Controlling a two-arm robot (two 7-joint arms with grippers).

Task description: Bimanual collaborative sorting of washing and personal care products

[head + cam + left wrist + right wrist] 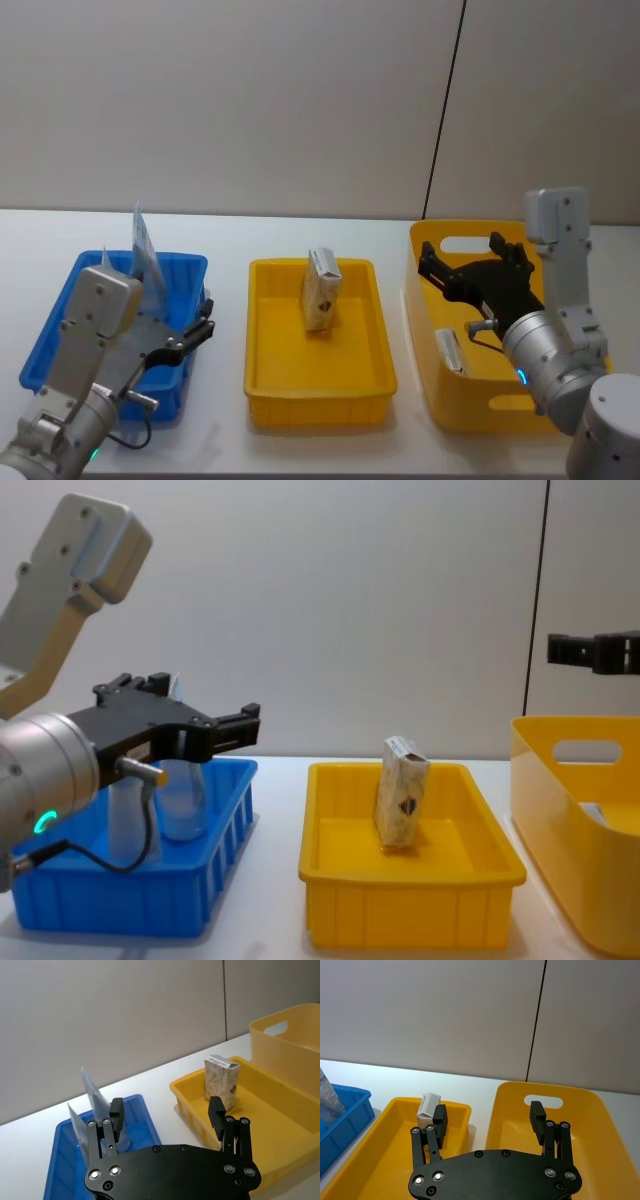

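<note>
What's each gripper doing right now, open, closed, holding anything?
Left gripper: jaws open, holding nothing, over the blue bin.
Right gripper: jaws open, holding nothing, above the tall yellow bin.

Head looks down, chest looks level; both share the middle yellow tray (320, 405).

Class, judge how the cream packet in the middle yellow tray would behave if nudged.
The cream packet stands tilted on a narrow base, so it would probably topple. Its crinkly wrapping suggests it is light and would dent under a squeeze.
</note>
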